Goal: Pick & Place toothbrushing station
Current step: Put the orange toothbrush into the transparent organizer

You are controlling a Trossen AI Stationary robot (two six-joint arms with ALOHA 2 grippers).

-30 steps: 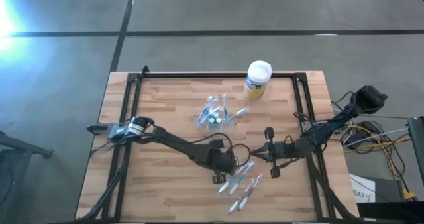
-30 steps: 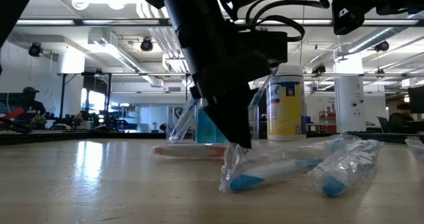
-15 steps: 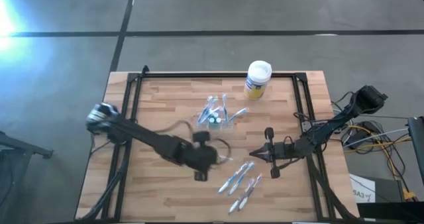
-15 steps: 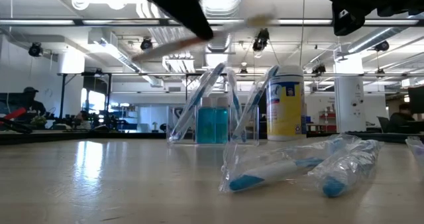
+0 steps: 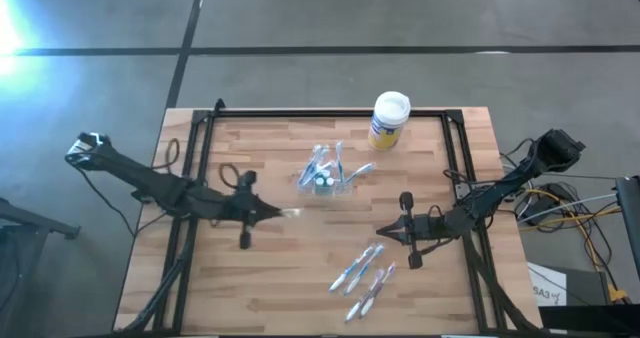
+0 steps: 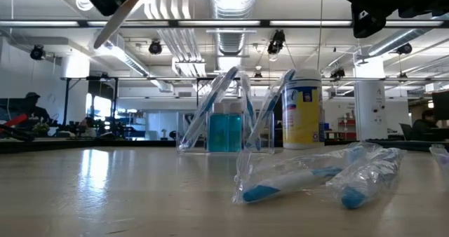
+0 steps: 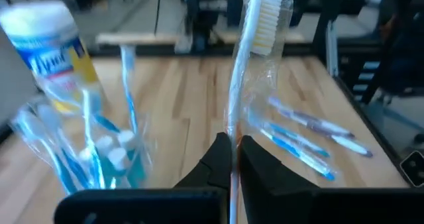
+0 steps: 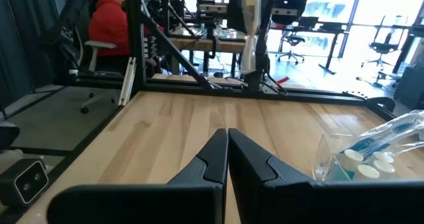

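The clear plastic holder (image 5: 325,175) stands on the wood table with several blue toothbrushes in it; it also shows in the low view (image 6: 226,121) and the left wrist view (image 7: 86,161). My left gripper (image 5: 272,212) is left of the holder and above the table, shut on a toothbrush in a clear wrapper (image 7: 255,45). My right gripper (image 5: 385,233) is shut and empty, right of the table's middle, its fingers (image 8: 218,151) pointing toward the table's left. My left gripper pinches the wrapped toothbrush's handle (image 7: 232,141) between its two fingers. The fingers come level from the table's left and lie along the brush. The brush sticks out ahead of the fingertips, its bristle head (image 7: 265,18) at the far end, lifted clear of the table.
A white-lidded yellow canister (image 5: 388,120) stands at the table's far edge, behind the holder. Several wrapped toothbrushes (image 5: 365,276) lie loose on the near right of the table. A black frame (image 5: 200,128) runs round the table top. People sit in the room beyond.
My left gripper has risen from the pile of wrapped toothbrushes and gone toward the table's left edge, carrying one wrapped brush lifted clear of the table. The remaining brushes and the holder stay in place.
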